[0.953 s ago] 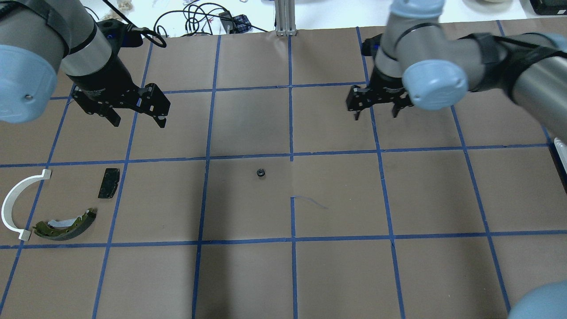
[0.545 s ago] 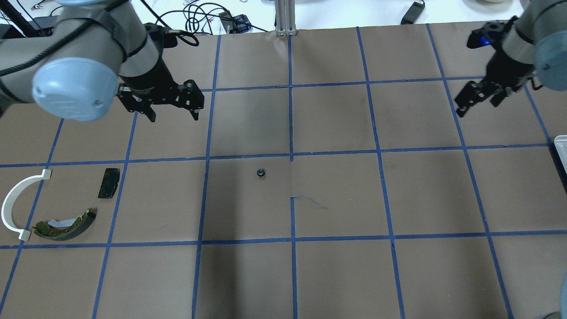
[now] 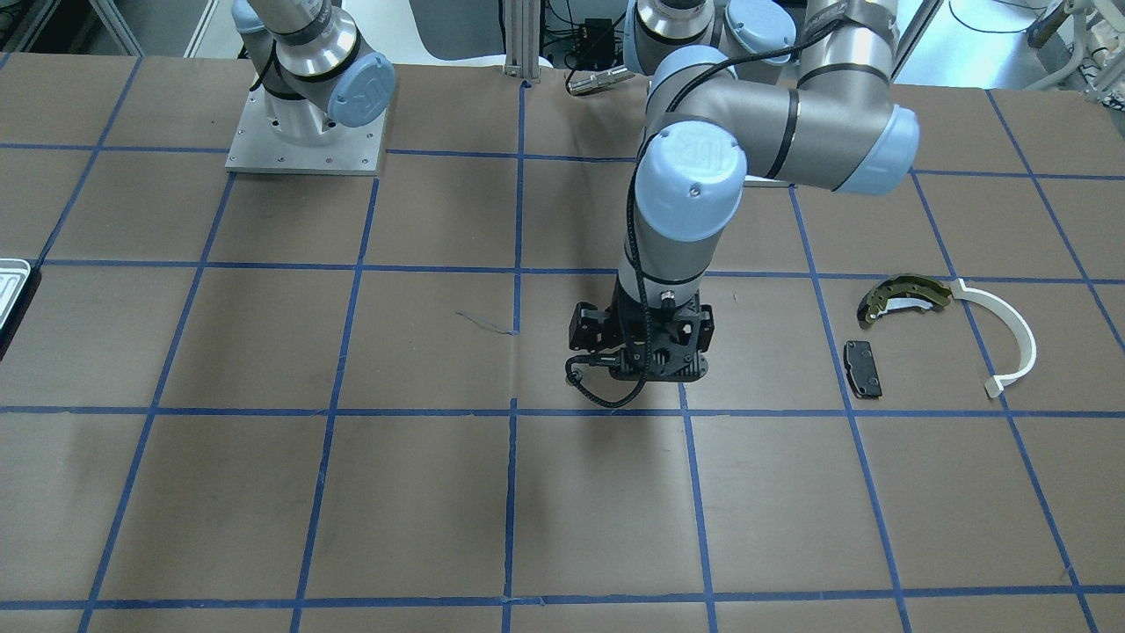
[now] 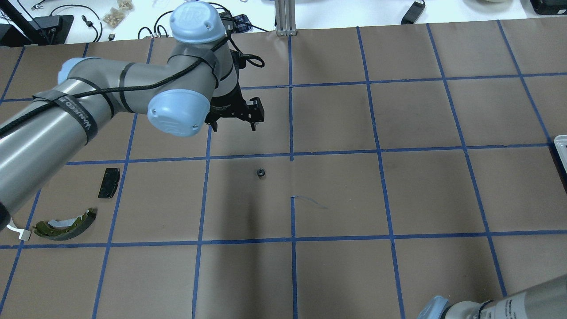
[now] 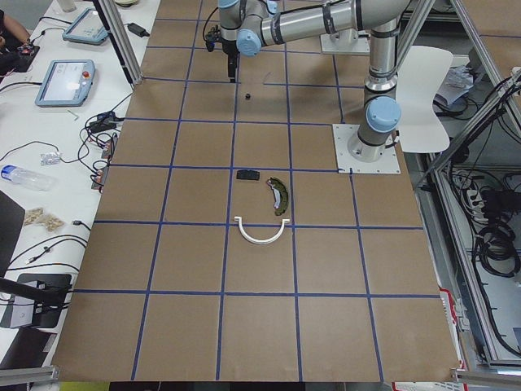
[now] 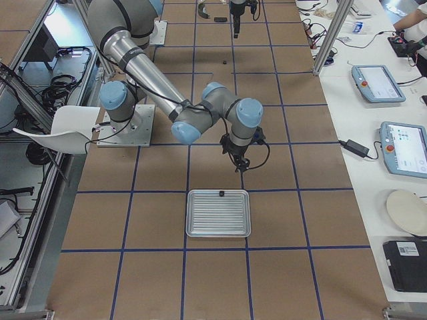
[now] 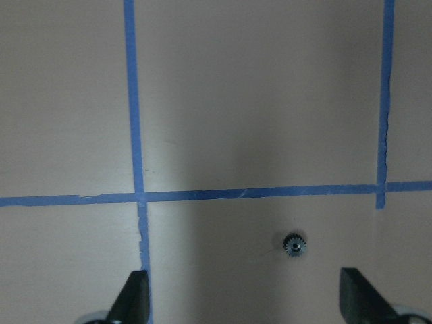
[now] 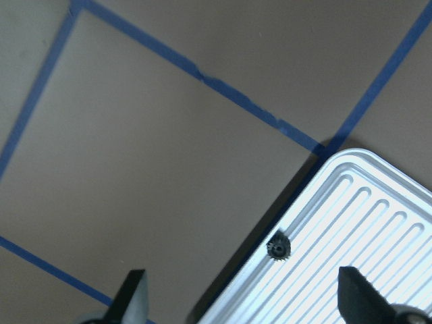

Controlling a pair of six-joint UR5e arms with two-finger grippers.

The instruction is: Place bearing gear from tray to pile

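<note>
A tiny black bearing gear lies at the near rim of the ridged silvery tray, a little ahead of my open, empty right gripper. A second small gear lies on the paper mid-table. My left gripper is open and empty, above and just behind that gear; in the left wrist view the gear sits just ahead of the fingers, nearer the right one. The pile at the left holds an olive brake shoe, a black pad and a white arc.
Brown paper with a blue tape grid covers the table. The tray's corner shows at the right edge. Cables and a metal post lie beyond the far edge. My left forearm spans the left side above the pile.
My left arm has swung right toward mid-table, close behind the loose gear. My right gripper has left the overhead view to the right. The gear and pile have not moved.
</note>
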